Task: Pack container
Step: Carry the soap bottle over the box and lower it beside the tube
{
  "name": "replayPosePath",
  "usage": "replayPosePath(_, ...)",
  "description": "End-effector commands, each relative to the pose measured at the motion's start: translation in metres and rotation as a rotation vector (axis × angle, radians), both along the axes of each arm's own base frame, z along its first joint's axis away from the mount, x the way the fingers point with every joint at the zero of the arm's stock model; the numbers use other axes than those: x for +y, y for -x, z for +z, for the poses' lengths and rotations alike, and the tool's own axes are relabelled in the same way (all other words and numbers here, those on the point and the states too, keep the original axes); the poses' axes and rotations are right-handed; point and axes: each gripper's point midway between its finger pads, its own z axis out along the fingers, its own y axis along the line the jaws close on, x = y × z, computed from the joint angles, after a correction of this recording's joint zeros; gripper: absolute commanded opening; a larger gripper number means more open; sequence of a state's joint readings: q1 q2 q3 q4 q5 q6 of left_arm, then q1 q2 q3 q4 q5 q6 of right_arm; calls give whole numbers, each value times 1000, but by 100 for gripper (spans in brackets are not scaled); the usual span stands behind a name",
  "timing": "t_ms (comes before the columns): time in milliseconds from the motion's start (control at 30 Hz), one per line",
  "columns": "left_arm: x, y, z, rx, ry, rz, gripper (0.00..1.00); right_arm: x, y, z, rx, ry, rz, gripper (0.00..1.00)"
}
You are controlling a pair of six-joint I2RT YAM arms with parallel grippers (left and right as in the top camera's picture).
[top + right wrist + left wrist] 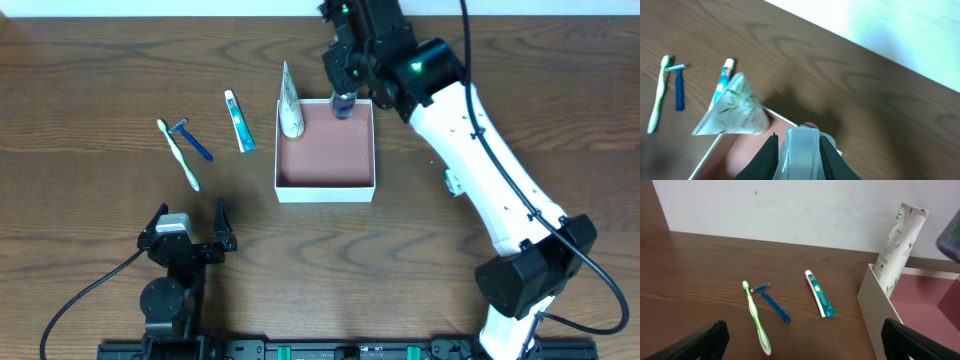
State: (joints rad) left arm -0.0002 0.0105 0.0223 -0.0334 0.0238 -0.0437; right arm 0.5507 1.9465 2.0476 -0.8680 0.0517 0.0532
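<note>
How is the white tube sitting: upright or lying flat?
Upright: the white tube rises well above the container wall, crimped end up.

Container [325, 160] mid-table; tall tube [289, 108] upright in its left rear corner. Left of container, apart from it: toothpaste [239, 121], then razor [191, 139], toothbrush [179, 154] outermost, last two side by side. Right gripper [343, 100] over container's rear edge, small bottle [801, 150] pinched between its fingers. Left gripper [190, 210] front-left of container, jaws spread

White-walled container [326, 192], seemingly reddish-brown inside
</note>
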Motion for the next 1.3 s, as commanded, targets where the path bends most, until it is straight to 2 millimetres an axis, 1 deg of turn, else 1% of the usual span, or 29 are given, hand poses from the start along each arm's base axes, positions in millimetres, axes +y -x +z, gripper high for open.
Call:
replayPosePath(0, 3, 1, -17, 50, -18, 12, 98, 18, 1, -5, 19, -38, 10, 1)
replayPosePath(133, 3, 1, -17, 50, -18, 12, 98, 31, 4, -26, 75, -46, 40, 1)
replayPosePath(233, 3, 1, -17, 50, -18, 12, 98, 37, 3, -40, 98, -35, 45, 1)
replayPosePath(433, 3, 1, -17, 50, -18, 12, 98, 48, 3, -56, 114, -22, 60, 1)
replayPosePath(733, 3, 1, -17, 50, -18, 12, 98, 59, -3, -87, 146, 0, 68, 1)
replayPosePath(1000, 3, 1, -17, 50, -18, 12, 98, 65, -10, -100, 142, 1, 69, 1)
replayPosePath(1267, 3, 1, -17, 50, -18, 12, 98, 70, -17, -120, 151, 7, 68, 1)
